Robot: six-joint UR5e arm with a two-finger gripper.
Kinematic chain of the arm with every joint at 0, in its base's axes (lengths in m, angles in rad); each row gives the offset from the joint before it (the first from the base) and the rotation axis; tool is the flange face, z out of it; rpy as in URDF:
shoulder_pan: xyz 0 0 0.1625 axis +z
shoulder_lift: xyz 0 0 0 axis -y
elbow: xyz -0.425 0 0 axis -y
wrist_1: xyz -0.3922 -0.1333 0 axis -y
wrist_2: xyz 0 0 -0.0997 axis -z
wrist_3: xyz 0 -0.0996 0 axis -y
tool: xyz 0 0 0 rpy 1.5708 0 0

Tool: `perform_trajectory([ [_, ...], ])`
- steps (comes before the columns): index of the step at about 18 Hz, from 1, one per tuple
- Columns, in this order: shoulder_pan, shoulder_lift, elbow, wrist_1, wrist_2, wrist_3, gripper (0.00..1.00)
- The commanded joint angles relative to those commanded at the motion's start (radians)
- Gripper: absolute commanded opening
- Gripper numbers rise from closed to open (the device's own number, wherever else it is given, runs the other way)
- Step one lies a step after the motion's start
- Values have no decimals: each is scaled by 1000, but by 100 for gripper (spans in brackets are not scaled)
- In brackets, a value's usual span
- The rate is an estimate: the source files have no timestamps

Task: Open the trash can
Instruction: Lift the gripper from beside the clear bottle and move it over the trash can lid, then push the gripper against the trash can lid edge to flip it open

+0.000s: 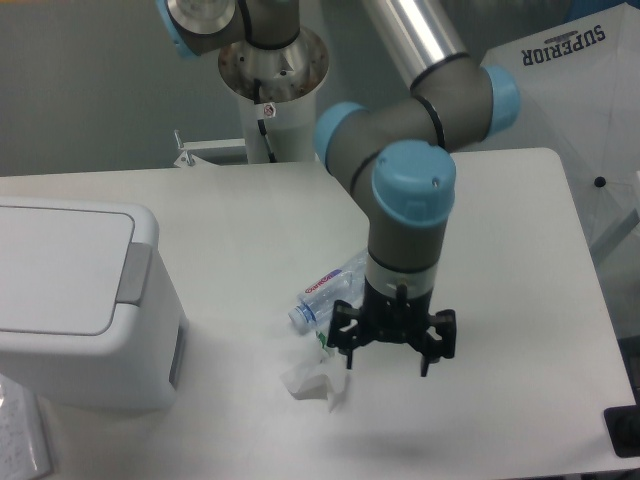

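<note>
- Trash can [75, 300] is sitting at the table's [250, 220] left edge, its flat lid lying closed and grey push tab facing right.
- Crumpled tissue [312, 378] is lying right of the can, a plastic bottle [330, 295] resting just behind it.
- Gripper [390, 355] is hanging farther right of the can, fingers spread wide, gripping nothing.
</note>
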Motion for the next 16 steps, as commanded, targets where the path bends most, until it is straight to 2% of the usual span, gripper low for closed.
perform_trajectory([
  [3,-6,48,-2,2,-116,-166,100],
  [5,-11,87,-8,0,-167,-194,100],
  [8,-61,130,-24,-5,-215,-203,100],
  [11,-91,192,-118,0,-273,-220,100],
  [13,-103,230,-184,11,-266,-206,100],
  [16,-109,238,-207,37,-266,-206,100],
])
